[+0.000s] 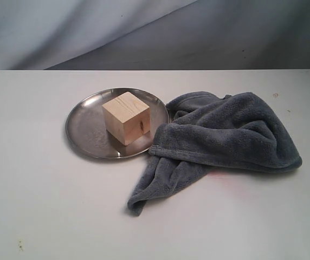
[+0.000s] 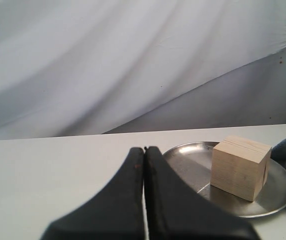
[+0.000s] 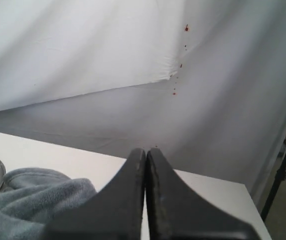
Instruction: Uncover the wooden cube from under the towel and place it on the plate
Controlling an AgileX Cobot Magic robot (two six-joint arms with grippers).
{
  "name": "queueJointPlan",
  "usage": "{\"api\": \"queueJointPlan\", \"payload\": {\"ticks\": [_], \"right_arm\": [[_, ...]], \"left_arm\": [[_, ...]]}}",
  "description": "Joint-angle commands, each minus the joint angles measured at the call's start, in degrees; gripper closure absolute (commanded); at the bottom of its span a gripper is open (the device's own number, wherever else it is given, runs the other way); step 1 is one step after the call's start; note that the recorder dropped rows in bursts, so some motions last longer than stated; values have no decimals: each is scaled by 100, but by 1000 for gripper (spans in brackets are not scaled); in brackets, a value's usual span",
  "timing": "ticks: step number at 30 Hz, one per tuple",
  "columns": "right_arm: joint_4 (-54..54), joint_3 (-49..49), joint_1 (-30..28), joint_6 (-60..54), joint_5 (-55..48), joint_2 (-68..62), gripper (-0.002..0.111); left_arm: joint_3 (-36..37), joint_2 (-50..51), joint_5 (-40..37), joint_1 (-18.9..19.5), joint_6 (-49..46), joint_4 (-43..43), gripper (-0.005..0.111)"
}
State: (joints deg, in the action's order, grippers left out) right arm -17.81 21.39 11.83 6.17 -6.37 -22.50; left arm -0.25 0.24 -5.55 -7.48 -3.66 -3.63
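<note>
wooden cube (image 1: 126, 117) on plate (image 1: 84, 132), towel (image 1: 225, 135) touching rim

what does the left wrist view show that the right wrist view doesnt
Only the left wrist view: the wooden cube on the plate, and the shut left gripper. Only the right wrist view: the shut right gripper, red specks on the backdrop, a dark stand. Both: the towel, the table, the backdrop, and the plate, just a sliver in the right wrist view.

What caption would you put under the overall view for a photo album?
A wooden cube sits on a steel plate, beside a crumpled grey-blue towel on a white table.
</note>
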Motion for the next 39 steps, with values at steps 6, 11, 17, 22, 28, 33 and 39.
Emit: {"api": "queueJointPlan", "payload": {"ticks": [6,11,17,22,28,33,39], "right_arm": [[539,-805,-51,-13,41,998,108],[816,-1017,-51,-13,56,1416,108],[803,-1026,-51,-179,-204,2000,108],[803,-1026,-41,-293,-508,2250,108],[1435,-1571,-41,-118,-145,2250,108],[1430,-2139,-41,-187,833,2250,108],[1078,-2139,-41,-731,725,2250,108]], "left_arm": [[25,-24,62,12,13,-14,107],[25,-24,62,12,13,-14,107],[25,-24,62,12,13,-14,107],[25,-24,62,12,13,-14,107],[25,-24,62,12,13,-14,107],[25,-24,62,12,13,-14,107],[25,-24,62,12,13,-14,107]]}}
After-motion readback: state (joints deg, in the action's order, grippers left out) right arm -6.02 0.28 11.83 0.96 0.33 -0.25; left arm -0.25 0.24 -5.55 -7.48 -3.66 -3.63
